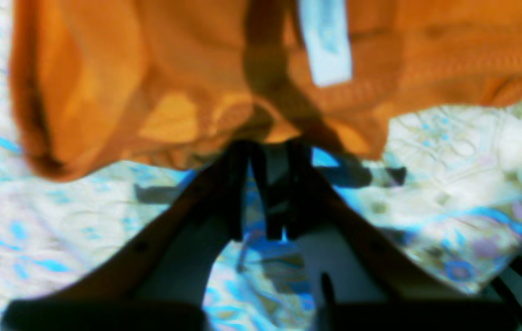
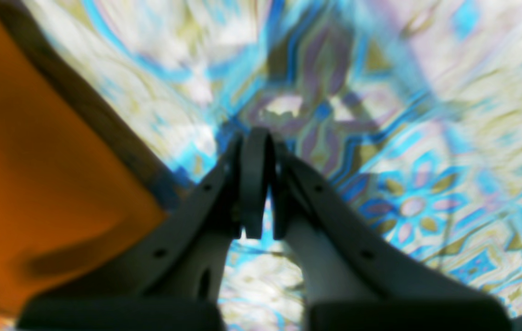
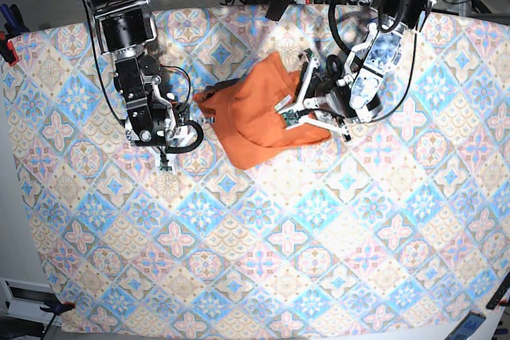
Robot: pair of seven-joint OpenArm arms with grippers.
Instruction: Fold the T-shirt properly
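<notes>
We see the orange T-shirt (image 3: 261,113) lying bunched on the patterned tablecloth (image 3: 255,260), and we place everything else from it. Its long axis runs diagonally, from the upper right corner near the left arm down to the lower left. The left gripper (image 3: 288,114) sits right at the shirt's right-hand edge, far nearer than the other arm. In the left wrist view its fingers (image 1: 238,193) are drawn almost together with the cloth's hem bunched right at their tips; they seem to be pinching that hem, though blur keeps us from being sure. The small white tag (image 1: 327,43) shows just beyond the tips, so we judge the pinch lies near the neck. The right gripper (image 3: 166,157) rests off the shirt's left side, apart from the cloth, its fingers (image 2: 254,184) clenched on nothing. There the shirt (image 2: 35,174) lies beside it, not between its tips.
</notes>
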